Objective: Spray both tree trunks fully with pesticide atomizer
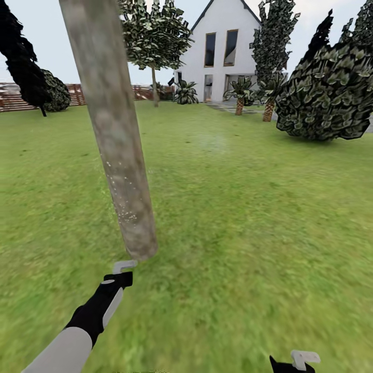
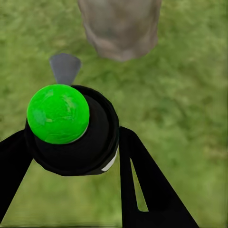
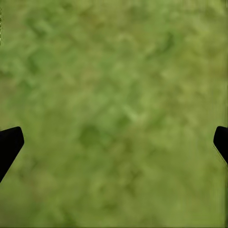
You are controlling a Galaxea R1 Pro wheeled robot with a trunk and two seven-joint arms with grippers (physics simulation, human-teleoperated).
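Left end effector (image 1: 122, 273) is clamped around the pesticide atomizer (image 2: 71, 128), nozzle aimed at the base of the near tree trunk (image 1: 115, 134). White specks of pesticide (image 1: 124, 210) dot only its lower part, so covering is partial. Right end effector (image 1: 295, 362) is spread wide over the lawn (image 3: 114, 95). A far tree (image 1: 154, 36) seems untreated.

There was one thick tree trunk (image 1: 115, 134) at the left of the head view, one white house (image 1: 223, 52) at the top, two short palms (image 1: 239, 93) before it, and one large bush (image 1: 329, 93) at the upper right.
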